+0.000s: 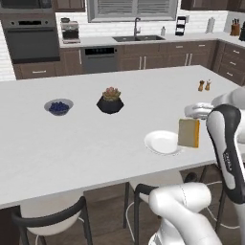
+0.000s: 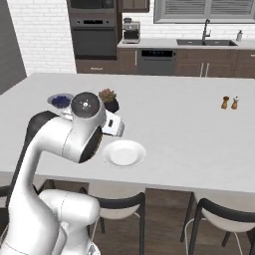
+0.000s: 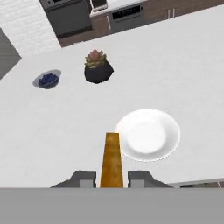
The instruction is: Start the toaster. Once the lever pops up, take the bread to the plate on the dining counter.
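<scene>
The gripper (image 3: 112,178) is clamped on the bread (image 3: 111,161): in the hand view the slice stands edge-on between the two dark fingers (image 3: 84,178), its brown crust running up and away from them. In the left base view the bread (image 1: 189,132) hangs upright below the white hand, held above the counter (image 1: 72,143) at the right rim of the plate (image 1: 162,142). Seen from the hand, the plate (image 3: 148,134) lies just ahead of the fingertips and a little to their right, its near-left edge beside the far end of the slice; the bread is not resting on it. Farther ahead of the fingers and to their left sit a dark pot with a succulent (image 3: 97,68) and, left of that, a grey bowl of blueberries (image 3: 47,79), both well apart from the plate. In the right base view the arm's wrist joint partly covers the hand, and the plate (image 2: 124,153) lies to the right of that joint.
</scene>
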Available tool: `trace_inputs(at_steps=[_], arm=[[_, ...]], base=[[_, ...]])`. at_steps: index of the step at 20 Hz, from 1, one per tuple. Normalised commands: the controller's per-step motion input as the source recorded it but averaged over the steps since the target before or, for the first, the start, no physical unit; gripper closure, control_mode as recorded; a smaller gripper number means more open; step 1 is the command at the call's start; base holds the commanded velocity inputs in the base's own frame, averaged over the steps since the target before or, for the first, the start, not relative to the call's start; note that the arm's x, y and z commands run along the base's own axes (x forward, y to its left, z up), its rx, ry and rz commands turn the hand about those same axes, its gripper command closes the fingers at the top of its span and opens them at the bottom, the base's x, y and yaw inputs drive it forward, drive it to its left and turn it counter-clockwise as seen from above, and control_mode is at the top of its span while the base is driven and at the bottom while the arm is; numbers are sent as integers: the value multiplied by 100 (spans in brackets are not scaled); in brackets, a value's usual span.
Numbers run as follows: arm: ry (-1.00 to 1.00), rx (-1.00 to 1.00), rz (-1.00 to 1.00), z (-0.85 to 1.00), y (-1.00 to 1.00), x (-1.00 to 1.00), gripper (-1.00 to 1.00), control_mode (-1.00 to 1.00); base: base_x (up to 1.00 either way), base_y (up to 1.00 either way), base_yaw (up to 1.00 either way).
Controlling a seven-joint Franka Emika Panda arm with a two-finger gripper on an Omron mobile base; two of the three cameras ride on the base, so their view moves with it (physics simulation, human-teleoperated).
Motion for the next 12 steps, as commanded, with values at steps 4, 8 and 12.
trace_inputs(at_steps=[4,8,12], arm=[[31,46,12,-34,-41,100,100,-100],[19,28,14,-36,-5,100,100,-100],[1,7,4,-34,0,76,100,-100]], base=[[0,0,0],[0,0,0],[0,0,0]])
